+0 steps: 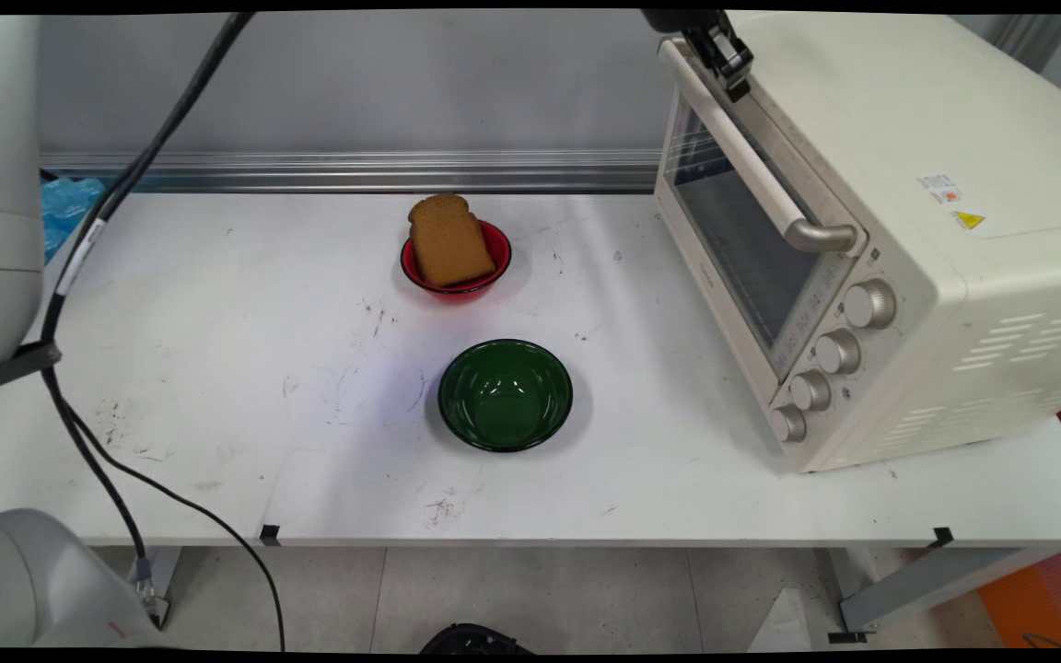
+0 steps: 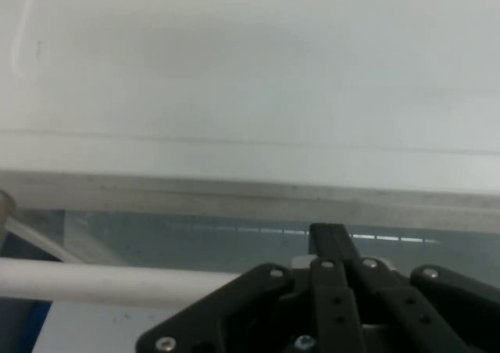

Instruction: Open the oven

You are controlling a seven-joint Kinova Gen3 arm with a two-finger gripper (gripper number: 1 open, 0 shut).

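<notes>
My black gripper [image 1: 733, 78] hangs at the top edge of the main view, at the far end of the cream oven's [image 1: 917, 276] door handle [image 1: 756, 166]. It is shut with nothing between its fingers. In the hand view the gripper [image 2: 330, 240] reaches past the white handle bar [image 2: 117, 281], with its tip close to the top of the glass door [image 2: 195, 240]. Whether it touches the handle or the door I cannot tell. The oven door looks closed.
A red bowl [image 1: 499, 245] holding a slice of brown bread [image 1: 446, 243] sits at mid-table towards the back. A green bowl [image 1: 505, 394] stands in front of it. Black cables [image 1: 79, 267] hang at the left. Several knobs [image 1: 869, 304] line the oven's front.
</notes>
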